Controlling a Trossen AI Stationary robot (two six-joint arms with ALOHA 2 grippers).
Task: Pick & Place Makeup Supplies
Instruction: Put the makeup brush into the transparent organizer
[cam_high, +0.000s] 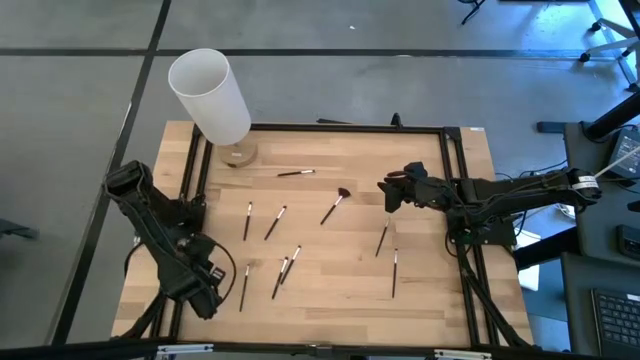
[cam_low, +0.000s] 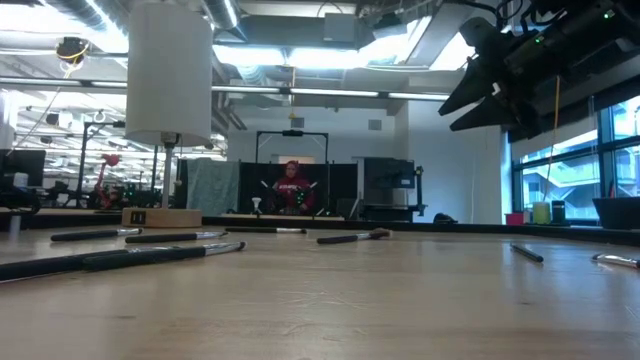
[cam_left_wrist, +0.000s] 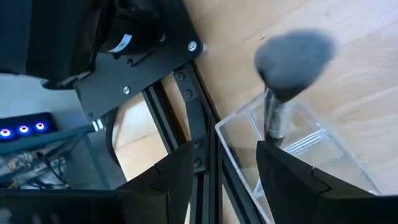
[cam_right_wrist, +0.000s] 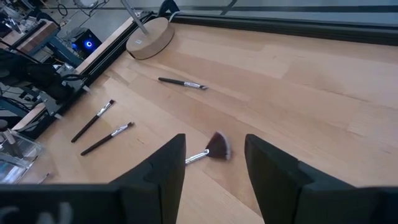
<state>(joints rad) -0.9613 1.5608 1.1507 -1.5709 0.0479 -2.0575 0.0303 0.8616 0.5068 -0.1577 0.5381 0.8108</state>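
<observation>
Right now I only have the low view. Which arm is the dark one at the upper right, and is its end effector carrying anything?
Observer: That is the right arm. The right end effector is open and empty, raised above a fan brush that lies on the table.
Operator: Where is the other arm?
Observer: The left end effector is at the table's near-left corner, open, over a clear plastic box.
Operator: Anything in that box?
Observer: A fluffy brush stands in it, head up, with its handle close to one finger.
</observation>
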